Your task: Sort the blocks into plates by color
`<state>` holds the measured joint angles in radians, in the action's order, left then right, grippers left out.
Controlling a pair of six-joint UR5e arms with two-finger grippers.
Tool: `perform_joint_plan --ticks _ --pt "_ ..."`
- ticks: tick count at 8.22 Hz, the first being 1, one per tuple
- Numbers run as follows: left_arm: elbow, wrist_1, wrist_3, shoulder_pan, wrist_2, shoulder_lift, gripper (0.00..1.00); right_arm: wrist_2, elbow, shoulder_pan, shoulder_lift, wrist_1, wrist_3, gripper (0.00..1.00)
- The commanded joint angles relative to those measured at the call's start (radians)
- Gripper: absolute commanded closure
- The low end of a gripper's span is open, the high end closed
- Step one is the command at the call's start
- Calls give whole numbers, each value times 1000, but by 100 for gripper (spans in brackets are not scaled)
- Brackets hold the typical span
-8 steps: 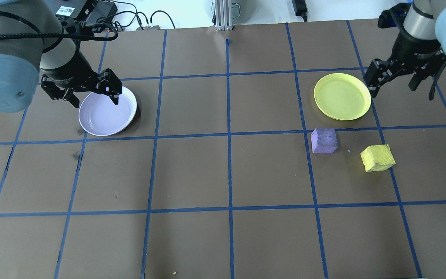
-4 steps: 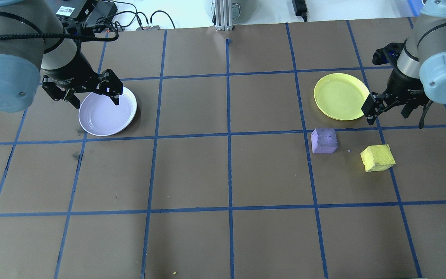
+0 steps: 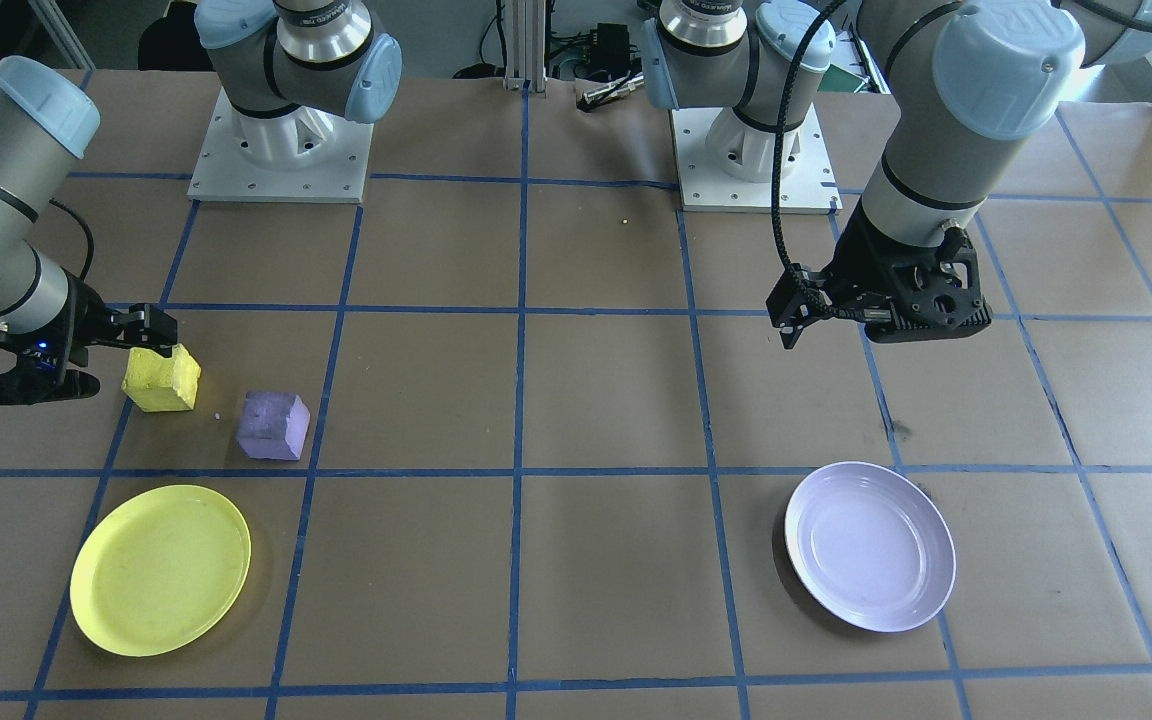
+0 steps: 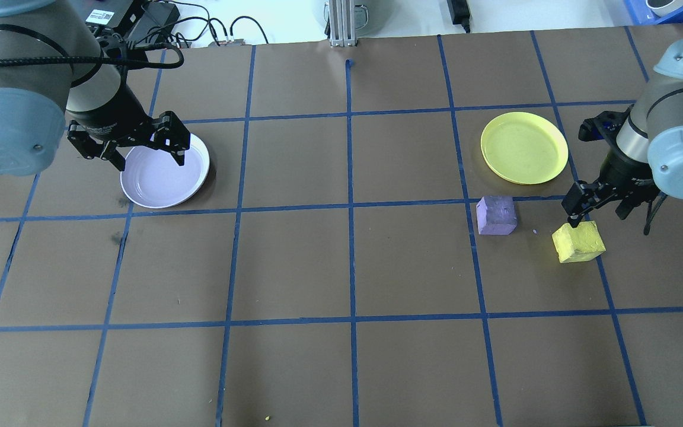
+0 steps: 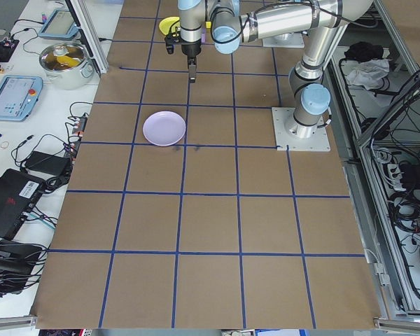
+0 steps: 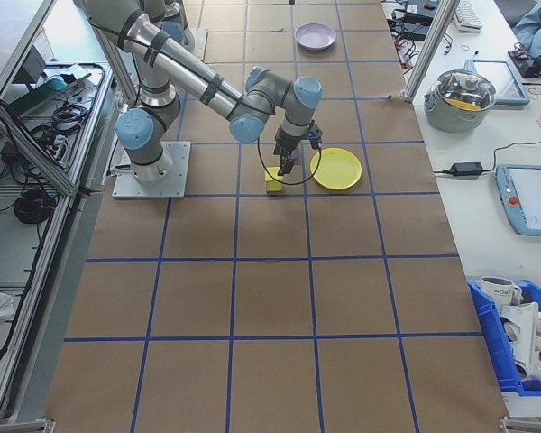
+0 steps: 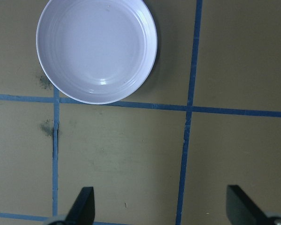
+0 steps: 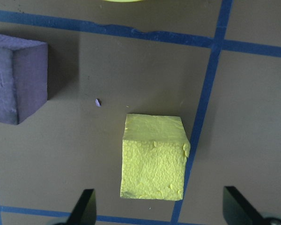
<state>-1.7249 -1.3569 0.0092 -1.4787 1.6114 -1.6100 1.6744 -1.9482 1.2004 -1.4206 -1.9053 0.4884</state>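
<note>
**Right gripper open above yellow block; both blocks still on the table**

You have the right gripper [image 4: 599,209] with its fingers spread and nothing between them, poised over the yellow block [image 4: 578,241]. In your right wrist view the block sits between the two fingertips [image 8: 85,206] and ahead of them, not touched by either. From the front-facing view one finger appears just at the block's top edge, but contact cannot be confirmed there.

The yellow block rests on the brown table [image 4: 341,267], beside a blue tape line. The purple block [image 4: 496,215] lies near it, apart from it, also on the table. A small purple crumb [image 8: 98,102] lies between the two.

The yellow plate [image 4: 524,147] sits just beyond the blocks and holds nothing. The lavender plate [image 4: 164,169] is well apart, on the robot's left side, likewise holding nothing.

Your left gripper [image 4: 141,146] hangs above the near rim of the lavender plate, fingers wide apart and holding nothing; the left wrist view shows bare table between its fingertips [image 7: 84,205].
</note>
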Motion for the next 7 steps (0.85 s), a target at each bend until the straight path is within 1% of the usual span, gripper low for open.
perform_joint_plan --ticks 1,4,5,6,7 --pt "-4 1 0 0 -1 -1 0 -7 -35 -5 31 -44 -4 0" --pt "-2 5 3 0 1 -13 0 -2 -35 -5 107 -70 -8 0" --pt "-2 4 3 0 1 -13 0 -7 -34 -5 118 -105 -10 1" --pt "-2 4 3 0 1 -13 0 4 -35 -5 132 -133 2 19" --pt "-2 4 3 0 1 -15 0 10 -34 -5 152 -135 -10 51"
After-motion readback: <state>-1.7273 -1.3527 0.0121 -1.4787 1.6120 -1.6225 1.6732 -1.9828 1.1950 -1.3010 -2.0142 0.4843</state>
